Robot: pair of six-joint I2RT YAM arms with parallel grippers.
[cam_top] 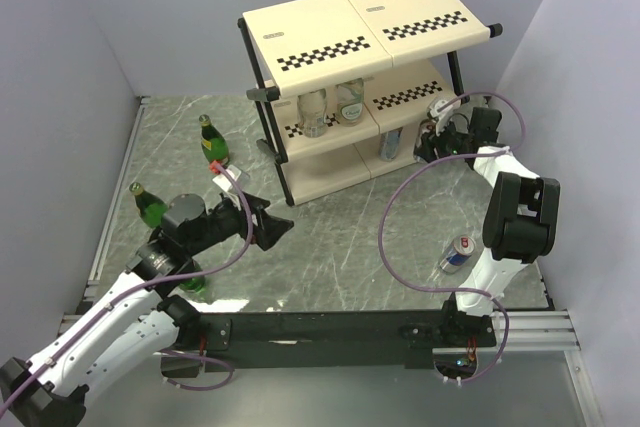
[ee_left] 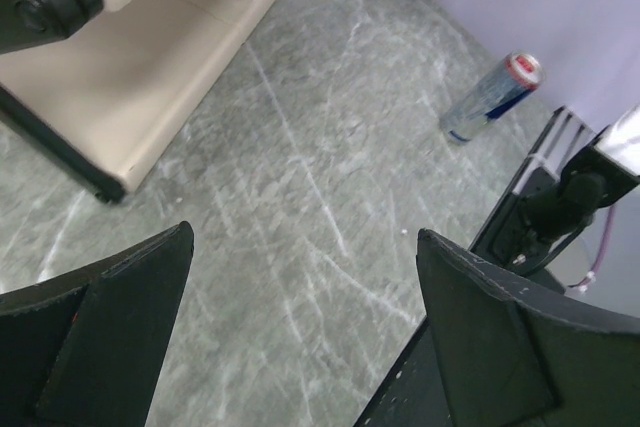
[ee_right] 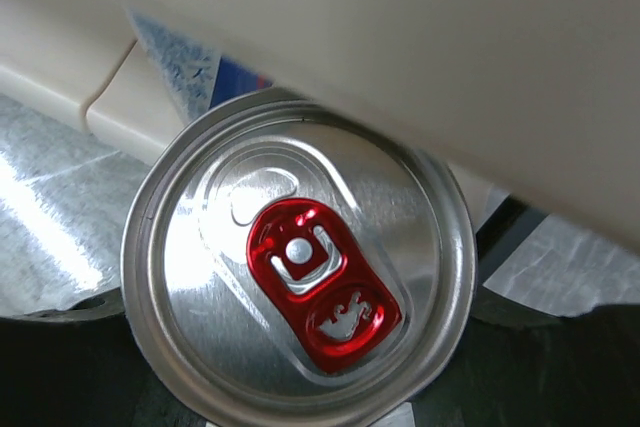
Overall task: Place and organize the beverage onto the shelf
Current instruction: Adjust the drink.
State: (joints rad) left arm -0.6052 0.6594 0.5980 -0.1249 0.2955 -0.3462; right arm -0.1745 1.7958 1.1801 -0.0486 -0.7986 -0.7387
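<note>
My right gripper (cam_top: 441, 135) is shut on a slim silver can (ee_right: 300, 287) with a red tab, held upright at the right end of the shelf (cam_top: 330, 32), beside its lower tiers. Its dark fingers (ee_right: 570, 377) flank the can. Two clear bottles (cam_top: 315, 113) (cam_top: 350, 102) stand on the middle tier, and another can (cam_top: 392, 143) stands on the bottom tier (ee_left: 130, 77). A third can (cam_top: 458, 255) (ee_left: 492, 99) stands upright on the table. My left gripper (cam_top: 270, 225) (ee_left: 305, 237) hangs open and empty over the table. Green bottles (cam_top: 210, 137) (cam_top: 150, 205) stand at the left.
A third green bottle (cam_top: 195, 284) is partly hidden under my left arm. Purple cables loop from both arms; the right one (cam_top: 395, 237) curves over the table near the third can. Grey walls close the left, back and right sides.
</note>
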